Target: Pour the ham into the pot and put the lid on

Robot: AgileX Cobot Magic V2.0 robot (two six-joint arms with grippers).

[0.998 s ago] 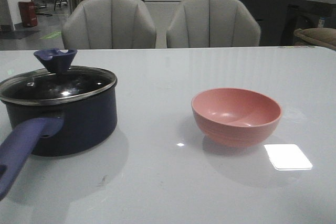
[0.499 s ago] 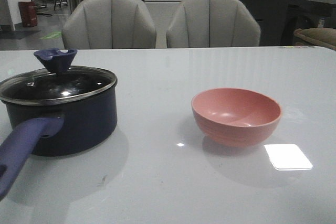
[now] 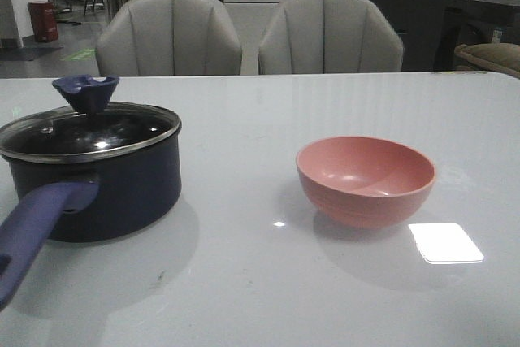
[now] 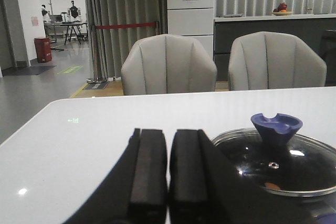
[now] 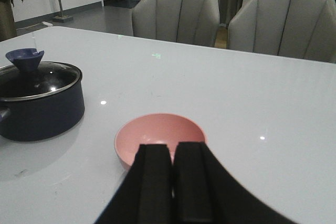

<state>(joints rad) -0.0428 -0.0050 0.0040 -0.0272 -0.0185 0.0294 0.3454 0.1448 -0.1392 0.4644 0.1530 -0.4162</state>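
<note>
Both grippers, left (image 4: 168, 195) and right (image 5: 172, 195), I am keeping pressed closed, empty. Lid (image 3: 85, 132) is sitting on pot (image 3: 101, 188) near the table's (image 3: 260, 282) left edge; bowl (image 3: 366, 180) is sitting well right.

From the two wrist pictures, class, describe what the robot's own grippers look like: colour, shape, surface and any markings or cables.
Only the fingertips show. The left gripper has two matt black, flat, bar-shaped jaws with squared ends, widening into a black body at the picture's edge. The right gripper looks the same: two black rectangular jaws on a flaring black base. No cables, labels or markings are visible on either. The front view shows neither arm.
</note>
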